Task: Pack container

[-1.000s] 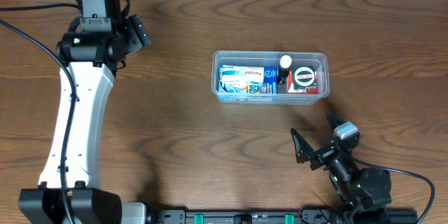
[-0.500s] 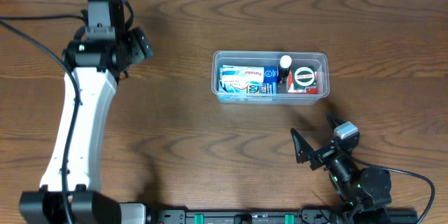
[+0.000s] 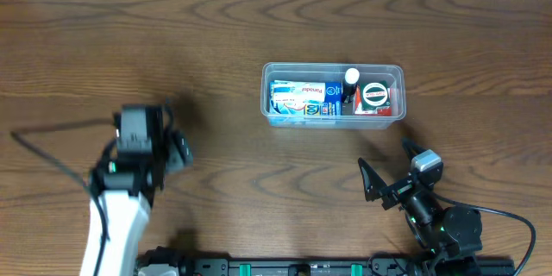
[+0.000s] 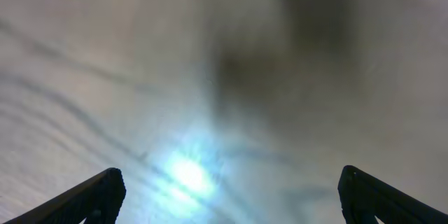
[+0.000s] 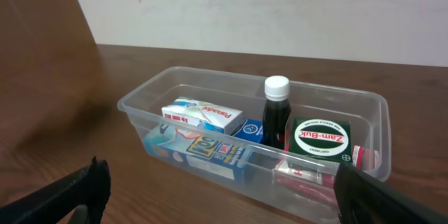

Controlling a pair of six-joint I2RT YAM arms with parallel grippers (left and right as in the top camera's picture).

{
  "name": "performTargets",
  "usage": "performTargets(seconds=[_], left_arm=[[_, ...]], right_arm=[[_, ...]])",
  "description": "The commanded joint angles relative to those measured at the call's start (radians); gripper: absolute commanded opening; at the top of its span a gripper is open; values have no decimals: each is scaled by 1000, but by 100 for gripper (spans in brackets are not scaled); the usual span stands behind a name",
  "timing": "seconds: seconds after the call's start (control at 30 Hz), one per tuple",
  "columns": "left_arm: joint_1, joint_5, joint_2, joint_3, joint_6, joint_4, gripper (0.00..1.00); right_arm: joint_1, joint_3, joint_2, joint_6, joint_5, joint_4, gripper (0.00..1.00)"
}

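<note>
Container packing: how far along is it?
Done: the container holds boxes, a bottle and a tin. In hand: nothing; left gripper and right gripper are open and empty. Left: no loose items show on the table, so probably nothing.

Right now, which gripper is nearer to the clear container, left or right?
Right. The right gripper is just in front of the container's right end, apart from it. The left gripper is far off beyond its left end, over the table.

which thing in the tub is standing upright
The dark bottle with the white cap, near the middle of the tub. It stands upright, cap on top, while the blue and white boxes beside it lie flat.
</note>
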Motion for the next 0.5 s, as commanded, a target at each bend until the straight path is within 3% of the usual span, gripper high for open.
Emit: performTargets(seconds=[0.0, 0.23, 0.47], left_arm=[[1, -1, -131, -118, 13, 0, 98], [2, -1, -395, -337, 13, 0, 98], [2, -5, -549, -438, 14, 14, 98]], right_arm=[[0, -6, 0, 11, 3, 0, 99], [0, -6, 0, 11, 3, 0, 99], [0, -6, 0, 11, 3, 0, 99]])
